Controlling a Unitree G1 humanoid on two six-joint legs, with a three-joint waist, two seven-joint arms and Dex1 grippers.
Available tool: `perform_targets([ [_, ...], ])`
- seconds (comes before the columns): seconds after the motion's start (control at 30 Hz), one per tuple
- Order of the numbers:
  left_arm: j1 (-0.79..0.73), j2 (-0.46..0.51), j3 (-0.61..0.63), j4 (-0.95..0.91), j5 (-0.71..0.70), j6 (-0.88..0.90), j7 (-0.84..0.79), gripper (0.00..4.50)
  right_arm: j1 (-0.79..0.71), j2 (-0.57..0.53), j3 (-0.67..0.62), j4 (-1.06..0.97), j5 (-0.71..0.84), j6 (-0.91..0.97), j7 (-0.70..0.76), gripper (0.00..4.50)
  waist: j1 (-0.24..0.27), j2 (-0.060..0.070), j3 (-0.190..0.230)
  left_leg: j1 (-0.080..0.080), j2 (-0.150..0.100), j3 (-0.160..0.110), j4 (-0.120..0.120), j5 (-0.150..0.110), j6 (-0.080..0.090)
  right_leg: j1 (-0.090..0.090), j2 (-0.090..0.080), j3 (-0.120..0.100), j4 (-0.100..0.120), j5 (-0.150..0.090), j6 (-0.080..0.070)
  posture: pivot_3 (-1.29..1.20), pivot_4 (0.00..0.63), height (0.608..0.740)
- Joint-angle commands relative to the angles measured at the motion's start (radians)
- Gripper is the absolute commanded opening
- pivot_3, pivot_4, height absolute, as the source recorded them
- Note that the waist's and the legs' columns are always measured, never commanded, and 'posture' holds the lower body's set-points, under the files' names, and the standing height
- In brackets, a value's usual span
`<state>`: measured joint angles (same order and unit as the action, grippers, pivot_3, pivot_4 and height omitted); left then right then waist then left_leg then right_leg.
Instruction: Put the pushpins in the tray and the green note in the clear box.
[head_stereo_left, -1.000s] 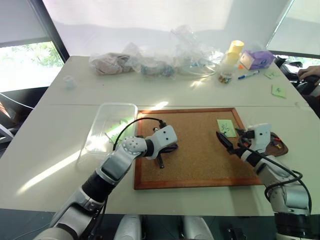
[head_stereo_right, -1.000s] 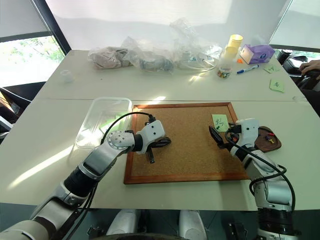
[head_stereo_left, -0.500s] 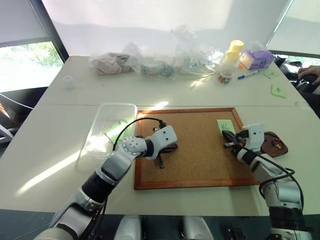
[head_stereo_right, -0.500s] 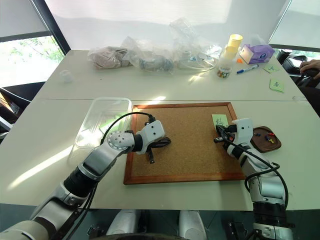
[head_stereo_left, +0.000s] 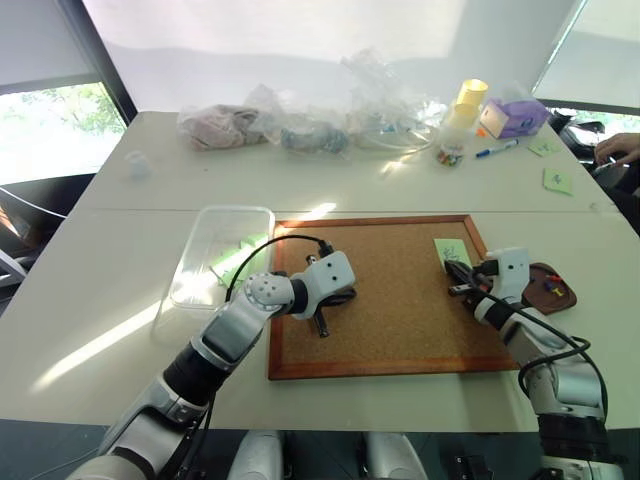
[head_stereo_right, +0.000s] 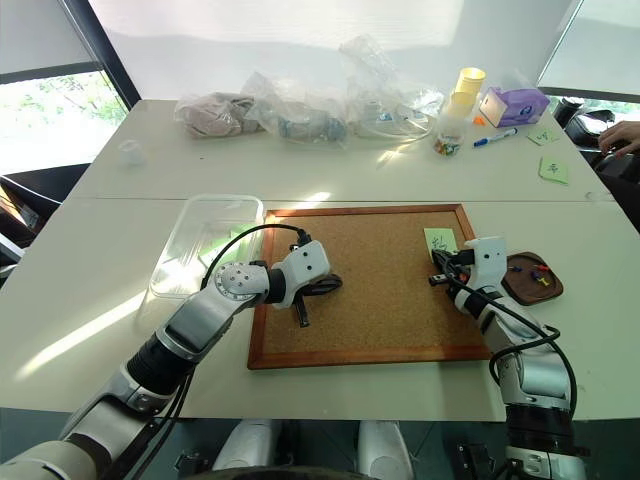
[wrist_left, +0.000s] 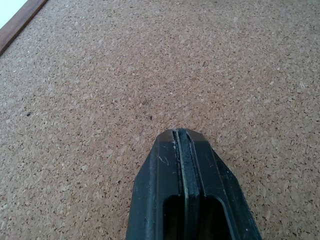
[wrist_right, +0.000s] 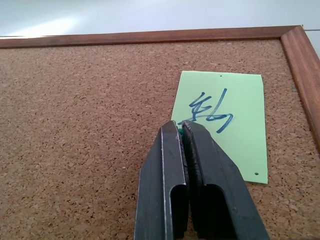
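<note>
The clear box (head_stereo_left: 222, 254) lies on the table well to the left of both grippers, beside the left frame of the cork board (head_stereo_left: 390, 300), and some green paper already shows inside it. The left gripper (head_stereo_left: 320, 326) rests over the bare middle of the cork, its jaws pressed together with nothing between them, far from any task thing. Further right, the right gripper (wrist_right: 183, 131) has its jaws closed at the near left corner of the green note (wrist_right: 227, 122), which lies flat on the cork just ahead of the tips. A small spot of green shows between the tips, so I judge that they pinch either the note's corner or a pin head there; I cannot tell which. Small holes show at other corners of the note, with no pins in them. The tray (head_stereo_left: 556, 288) is just to the right of this gripper, outside the board frame, with a few pushpins (head_stereo_left: 551, 287) in it. To do this step well, the lift should be slow and straight up from the cork, so the paper does not tear or slip, and then it must be checked what comes up.
</note>
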<state>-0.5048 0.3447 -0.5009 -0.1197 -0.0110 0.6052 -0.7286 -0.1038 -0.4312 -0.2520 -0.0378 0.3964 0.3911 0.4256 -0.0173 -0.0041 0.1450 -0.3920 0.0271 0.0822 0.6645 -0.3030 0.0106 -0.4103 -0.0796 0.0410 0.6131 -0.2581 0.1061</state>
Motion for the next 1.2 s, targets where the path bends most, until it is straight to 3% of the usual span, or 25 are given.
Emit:
perform_targets([
  [0.03, 0.031, 0.033, -0.031, 0.078, 0.044, 0.051, 0.001, 0.0, -0.011, -0.012, -0.059, -0.066, 0.015, -0.046, -0.008, 0.04, 0.0, 0.0, 0.0, 0.0, 0.0, 0.0, 0.0, 0.0, 0.0, 0.0, 0.0, 0.0, 0.0, 0.0, 0.0, 0.0, 0.15, 0.74],
  [0.4, 0.041, 0.03, -0.001, 0.075, 0.021, 0.022, -0.005, 0.0, -0.004, -0.004, -0.072, -0.097, 0.02, -0.049, -0.004, 0.04, -0.003, 0.0, 0.0, 0.0, 0.0, 0.0, 0.0, 0.0, 0.0, 0.0, 0.0, 0.0, 0.0, 0.0, 0.0, 0.0, 0.15, 0.74],
  [0.53, 0.055, -0.039, 0.303, -0.107, -0.387, 0.155, -0.142, 0.0, 0.004, -0.01, -0.068, -0.134, 0.023, -0.042, 0.001, 0.04, -0.006, 0.0, 0.002, -0.001, 0.001, 0.001, -0.001, 0.0, 0.0, -0.003, 0.0, -0.001, 0.0, 0.0, 0.0, 0.0, 0.15, 0.74],
  [0.63, 0.01, -0.09, 0.411, -0.12, -0.52, 0.274, -0.104, 0.0, 0.008, -0.018, -0.068, -0.156, 0.022, -0.041, 0.005, 0.04, 0.003, 0.0, 0.003, -0.015, 0.001, 0.0, 0.0, 0.003, -0.003, -0.017, -0.001, -0.005, 0.004, 0.0, 0.001, 0.0, 0.15, 0.74],
  [0.77, -0.042, -0.193, 0.471, -0.096, -0.615, 0.402, 0.004, 1.33, 0.021, -0.034, -0.067, -0.211, 0.02, -0.032, 0.009, 0.0, 0.009, 0.0, 0.003, -0.017, -0.001, -0.002, 0.002, 0.005, -0.004, -0.016, -0.001, -0.013, 0.004, 0.002, 0.004, 0.0, 0.15, 0.74],
  [0.9, -0.086, -0.302, 0.506, -0.059, -0.677, 0.489, 0.107, 3.22, 0.045, -0.054, -0.073, -0.286, 0.03, -0.009, 0.014, 0.0, 0.009, -0.002, 0.004, -0.018, -0.004, -0.002, 0.003, 0.004, 0.0, -0.014, 0.002, -0.014, 0.003, 0.002, 0.006, 0.0, 0.15, 0.74],
  [0.97, -0.159, -0.417, 0.561, 0.079, -0.692, 0.516, 0.213, 4.06, 0.067, -0.07, -0.078, -0.355, 0.043, 0.013, 0.021, 0.0, 0.014, -0.003, 0.005, -0.018, -0.006, -0.003, 0.004, 0.004, 0.001, -0.013, 0.002, -0.014, 0.003, 0.002, 0.006, 0.0, 0.15, 0.74],
  [1.03, -0.233, -0.497, 0.617, 0.215, -0.701, 0.503, 0.28, 4.06, 0.082, -0.083, -0.079, -0.41, 0.053, 0.033, 0.021, 0.0, 0.015, -0.006, 0.007, -0.018, -0.011, -0.005, 0.004, 0.006, 0.003, -0.012, 0.001, -0.015, 0.002, 0.003, 0.009, 0.0, 0.15, 0.74],
  [1.2, -0.333, -0.562, 0.68, 0.431, -0.694, 0.431, 0.349, 4.06, 0.089, -0.089, -0.083, -0.485, 0.063, 0.069, 0.0, 0.0, 0.003, -0.009, 0.008, -0.017, -0.012, -0.006, 0.004, 0.007, 0.005, -0.011, 0.002, -0.015, 0.001, 0.005, 0.012, 0.0, 0.15, 0.74],
])
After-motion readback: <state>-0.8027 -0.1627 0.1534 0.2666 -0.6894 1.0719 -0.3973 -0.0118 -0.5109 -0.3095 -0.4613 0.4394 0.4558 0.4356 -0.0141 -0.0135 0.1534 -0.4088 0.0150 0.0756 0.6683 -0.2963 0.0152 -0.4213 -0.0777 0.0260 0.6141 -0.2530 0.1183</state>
